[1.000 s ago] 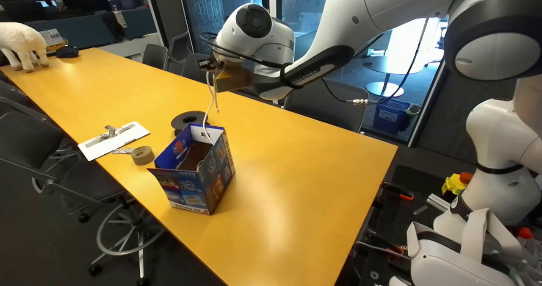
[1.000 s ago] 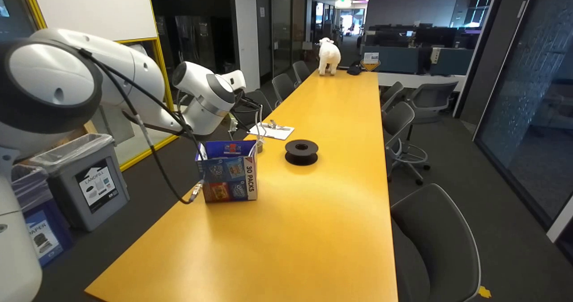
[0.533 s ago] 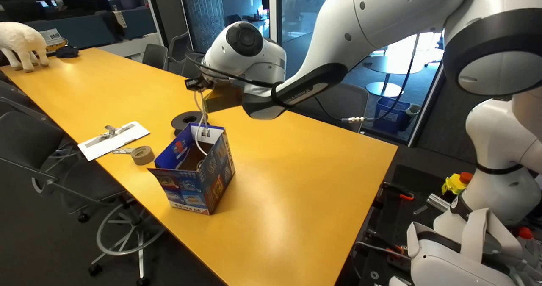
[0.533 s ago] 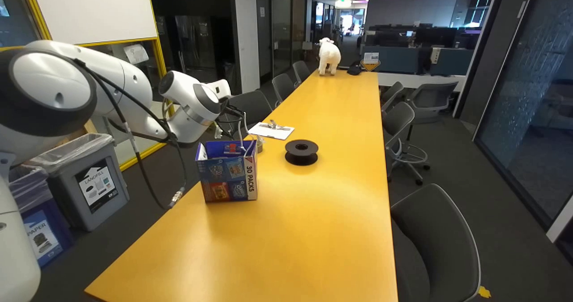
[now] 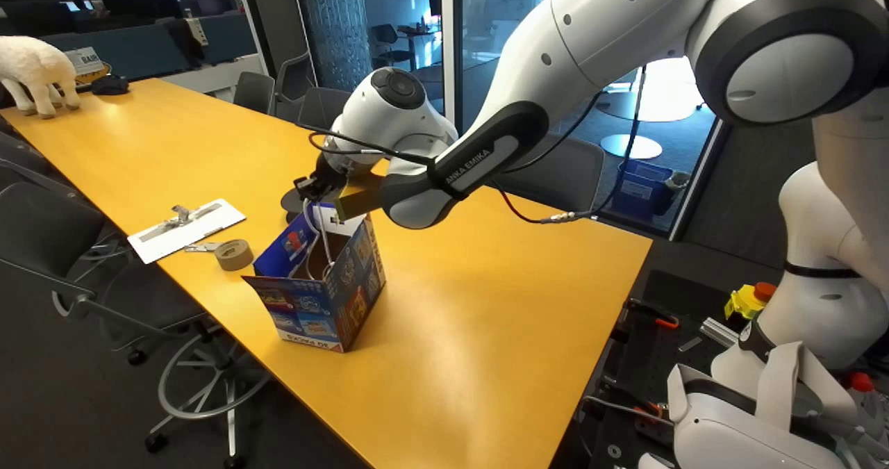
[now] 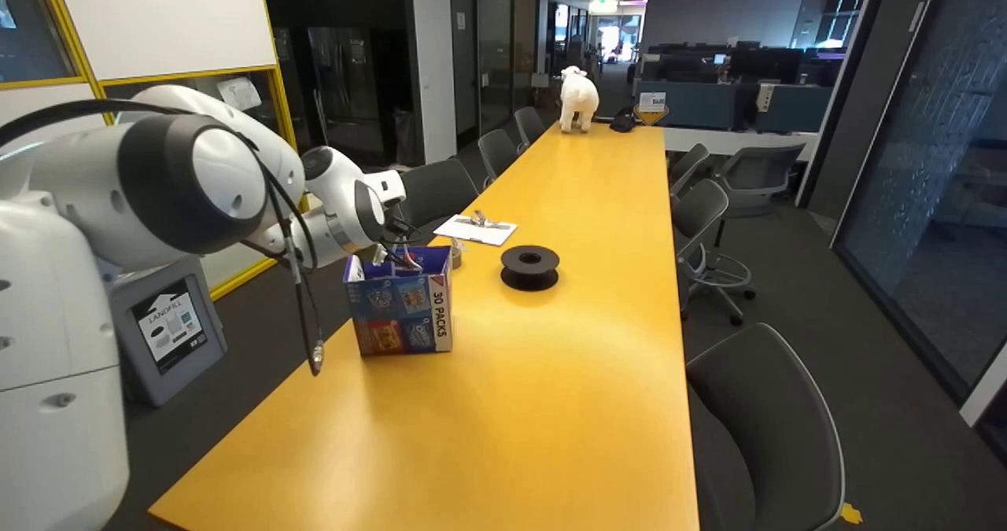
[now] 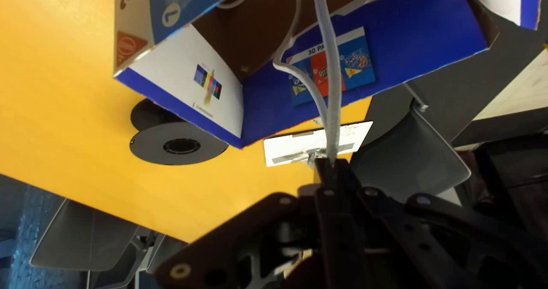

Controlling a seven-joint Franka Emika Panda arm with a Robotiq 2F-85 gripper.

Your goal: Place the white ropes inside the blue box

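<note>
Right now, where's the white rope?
In the wrist view, the white rope runs from the shut gripper, right of centre, to the top edge; in an exterior view it hangs into the open blue box.

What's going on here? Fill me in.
A robot arm holds the white ropes at the open blue box on the table, seemingly to put them inside. Its gripper is shut on them; strands hang from it down into the box, but the held part is not yet let go. A dark spool, a roll of tape and a clipboard lie nearby.
</note>
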